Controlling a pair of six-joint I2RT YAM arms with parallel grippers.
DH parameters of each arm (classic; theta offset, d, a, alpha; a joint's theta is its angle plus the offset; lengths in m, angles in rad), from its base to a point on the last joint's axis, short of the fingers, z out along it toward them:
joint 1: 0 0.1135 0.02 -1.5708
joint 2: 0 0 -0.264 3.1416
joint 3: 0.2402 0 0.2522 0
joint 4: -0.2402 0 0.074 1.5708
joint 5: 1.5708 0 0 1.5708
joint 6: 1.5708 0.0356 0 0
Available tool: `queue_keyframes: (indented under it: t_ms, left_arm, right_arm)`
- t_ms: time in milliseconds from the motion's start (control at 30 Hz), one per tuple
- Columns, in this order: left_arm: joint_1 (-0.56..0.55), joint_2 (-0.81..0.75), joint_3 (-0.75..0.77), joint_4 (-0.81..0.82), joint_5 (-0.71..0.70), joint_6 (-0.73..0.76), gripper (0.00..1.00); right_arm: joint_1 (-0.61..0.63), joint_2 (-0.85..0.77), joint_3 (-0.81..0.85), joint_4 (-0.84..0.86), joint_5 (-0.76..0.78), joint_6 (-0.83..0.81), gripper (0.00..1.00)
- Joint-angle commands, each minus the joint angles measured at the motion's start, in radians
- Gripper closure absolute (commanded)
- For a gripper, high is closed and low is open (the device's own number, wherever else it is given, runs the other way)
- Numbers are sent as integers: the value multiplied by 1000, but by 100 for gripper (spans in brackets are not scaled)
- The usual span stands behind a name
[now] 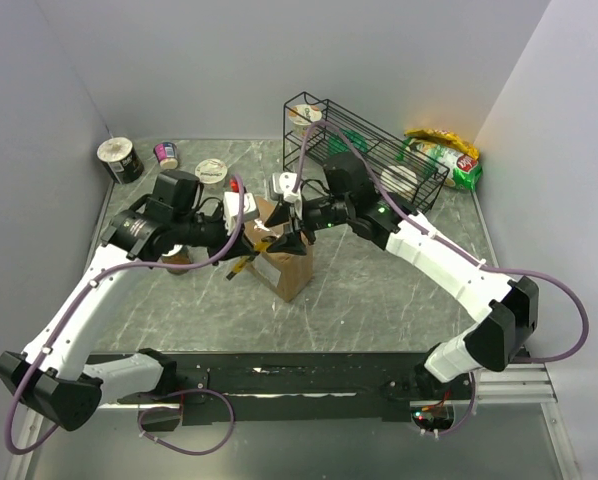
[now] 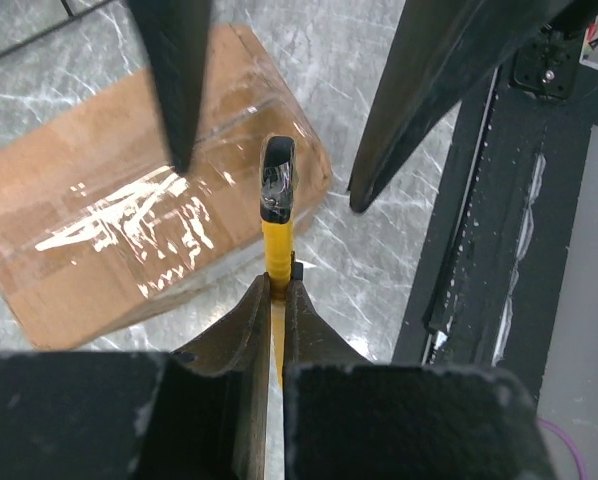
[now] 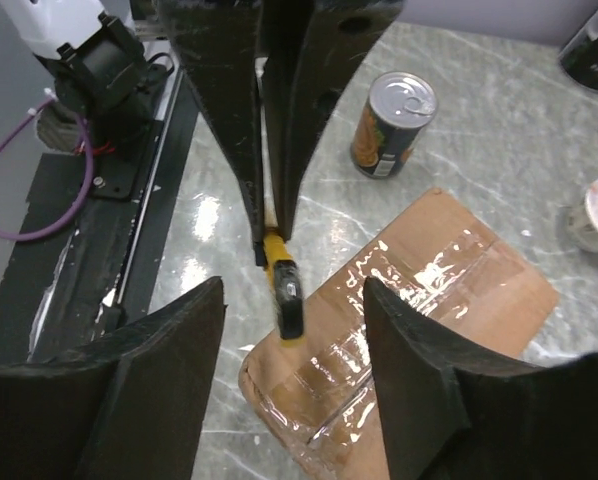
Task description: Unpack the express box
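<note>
left jaws clench a yellow-handled knife (image 2: 277, 235) at the brown taped cardboard box (image 2: 119, 240). right jaws hang released; the orange tin can's (image 3: 391, 122) label is unreadable.

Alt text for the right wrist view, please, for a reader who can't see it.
The left gripper reaches in from the top, jaws shut on a yellow cutter whose black tip hangs over the taped express box. The right gripper frames the view from below, jaws wide open and empty; a tin can stands beyond.
</note>
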State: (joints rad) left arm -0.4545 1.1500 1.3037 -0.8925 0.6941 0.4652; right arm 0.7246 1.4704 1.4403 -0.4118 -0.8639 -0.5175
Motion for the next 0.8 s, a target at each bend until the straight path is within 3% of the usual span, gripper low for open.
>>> queue_keyframes:
  t_ms: [0, 133, 233, 267, 300, 400, 433, 467, 533, 633, 767]
  left_arm:
    - [-6, 4, 55, 59, 36, -14, 99]
    - [-6, 13, 65, 66, 38, -19, 99]
    - [-6, 17, 69, 64, 36, -19, 99]
    - [-6, 19, 69, 66, 35, -19, 99]
    - [-6, 19, 71, 67, 33, -19, 99]
    - [-6, 20, 63, 75, 7, -28, 99]
    - [-6, 13, 52, 78, -7, -36, 77]
    - [-6, 7, 43, 86, -36, -45, 62]
    - [-6, -33, -3, 112, -62, -74, 41]
    - [-6, -126, -119, 228, -82, -160, 36]
    - [2, -210, -233, 395, -71, -408, 37]
  right_arm:
    - [4, 8, 54, -16, -40, -3, 41]
    - [4, 13, 55, -16, -47, -3, 55]
    - [3, 19, 65, -18, -52, -9, 80]
    - [4, 21, 63, -19, -50, -10, 95]
    - [3, 21, 65, -12, -49, -7, 100]
    - [-5, 5, 49, 30, -20, 31, 100]
    - [-17, -4, 28, 50, -11, 60, 100]
    - [-51, -31, 14, 79, 2, 136, 100]
    - [-99, -61, -26, 144, 25, 215, 100]
    - [-192, -105, -35, 134, -15, 352, 100]
    - [-234, -145, -15, 54, -84, 444, 100]
